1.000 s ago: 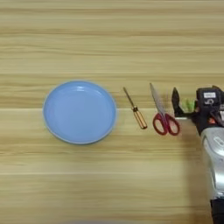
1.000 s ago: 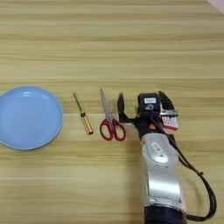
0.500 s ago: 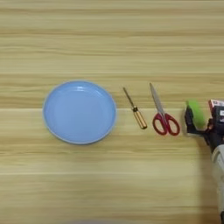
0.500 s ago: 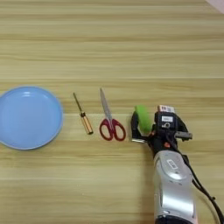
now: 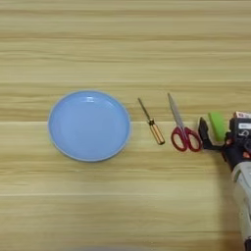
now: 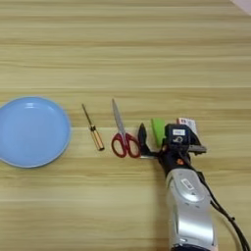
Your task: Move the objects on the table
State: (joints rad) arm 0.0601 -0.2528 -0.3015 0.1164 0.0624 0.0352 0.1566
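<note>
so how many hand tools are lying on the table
2. The orange-handled screwdriver lies just right of the blue plate; the red-handled scissors lie right of the screwdriver, beside the end effector. None seem hidden.

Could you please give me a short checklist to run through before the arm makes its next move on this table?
1. Right gripper around the green block: ok, one black finger shows on its left, the other shows partly on the right.
2. Block actually clamped: not yet.
3. Left finger clear of the scissors: not ok, it sits right beside the red handles.
4. Screwdriver out of the way: ok, it lies left of the scissors.
5. Blue plate empty: ok.
</note>
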